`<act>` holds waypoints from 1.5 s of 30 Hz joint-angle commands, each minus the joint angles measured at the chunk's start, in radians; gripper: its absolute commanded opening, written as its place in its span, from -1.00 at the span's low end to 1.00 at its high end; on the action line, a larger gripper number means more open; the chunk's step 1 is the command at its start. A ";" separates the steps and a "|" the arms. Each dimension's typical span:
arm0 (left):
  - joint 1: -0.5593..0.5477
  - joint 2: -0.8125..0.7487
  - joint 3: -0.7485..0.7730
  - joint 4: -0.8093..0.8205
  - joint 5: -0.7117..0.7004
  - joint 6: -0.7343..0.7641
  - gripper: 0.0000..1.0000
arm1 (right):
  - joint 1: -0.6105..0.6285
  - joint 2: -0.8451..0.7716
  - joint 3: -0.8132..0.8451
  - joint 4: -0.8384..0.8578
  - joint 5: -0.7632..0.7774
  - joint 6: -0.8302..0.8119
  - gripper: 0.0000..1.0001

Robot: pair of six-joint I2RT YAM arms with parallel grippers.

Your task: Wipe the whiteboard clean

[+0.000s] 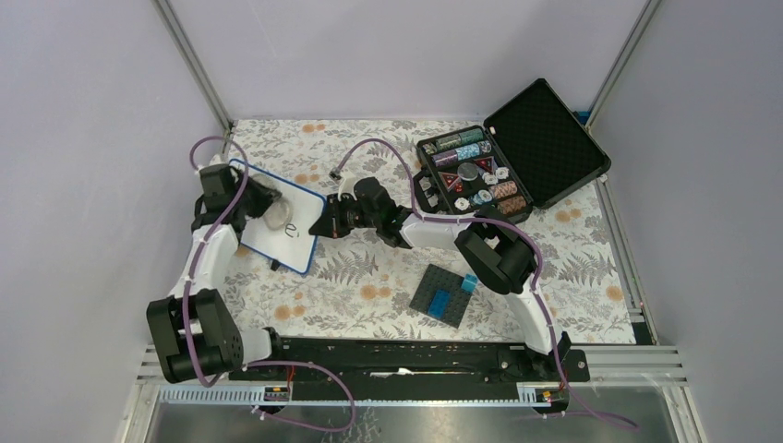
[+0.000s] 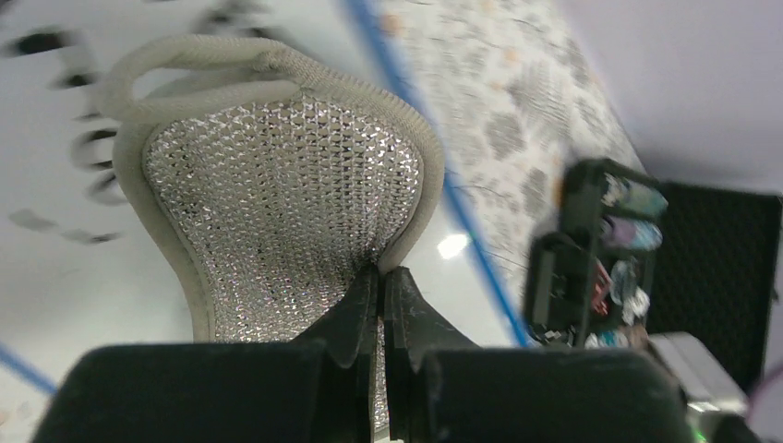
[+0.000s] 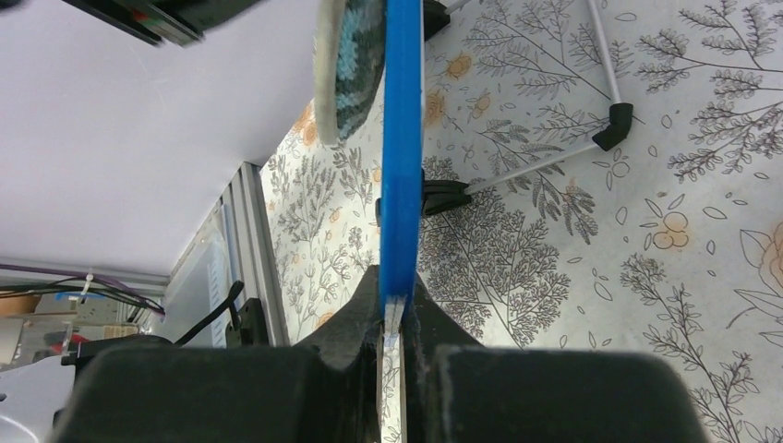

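Observation:
The whiteboard (image 1: 277, 221) is white with a thin blue rim and stands propped on a wire stand at the table's left. A small dark mark (image 1: 290, 231) shows on it near its right end. My left gripper (image 1: 265, 205) is shut on a round silvery scrubbing pad (image 2: 277, 185) with a beige rim, held over the board (image 2: 55, 277). Blurred dark marks (image 2: 92, 148) lie left of the pad. My right gripper (image 1: 325, 224) is shut on the board's blue edge (image 3: 401, 166), seen edge-on, with the pad (image 3: 346, 74) beside it.
An open black case (image 1: 517, 166) full of small parts stands at the back right. A dark grey studded plate (image 1: 441, 293) with blue bricks lies in the middle front. The board's wire stand (image 3: 554, 157) rests on the floral cloth. Metal frame posts bound the table.

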 commanded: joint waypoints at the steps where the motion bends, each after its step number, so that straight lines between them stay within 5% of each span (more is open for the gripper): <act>1: -0.113 -0.027 0.103 0.054 0.072 0.028 -1.00 | 0.053 -0.020 0.022 0.034 -0.167 -0.063 -1.00; 7: -0.093 0.028 0.060 -0.039 -0.055 -0.010 -1.00 | 0.053 -0.025 0.015 0.034 -0.162 -0.064 -1.00; 15: 0.166 0.048 -0.159 -0.040 0.024 -0.064 -1.00 | 0.053 -0.037 0.009 0.035 -0.164 -0.067 -1.00; 20: 0.152 0.031 -0.183 0.045 0.131 -0.060 -1.00 | 0.053 -0.034 0.010 0.037 -0.167 -0.065 -1.00; 32: -0.160 -0.041 0.103 0.036 0.029 0.090 -1.00 | 0.053 -0.024 0.015 0.041 -0.172 -0.061 -1.00; 40: -0.140 0.015 0.054 -0.056 -0.087 0.054 -1.00 | 0.053 -0.031 0.009 0.041 -0.171 -0.063 -1.00; 45: 0.038 0.011 -0.060 -0.112 -0.069 0.017 -1.00 | 0.053 -0.033 0.008 0.041 -0.172 -0.063 -1.00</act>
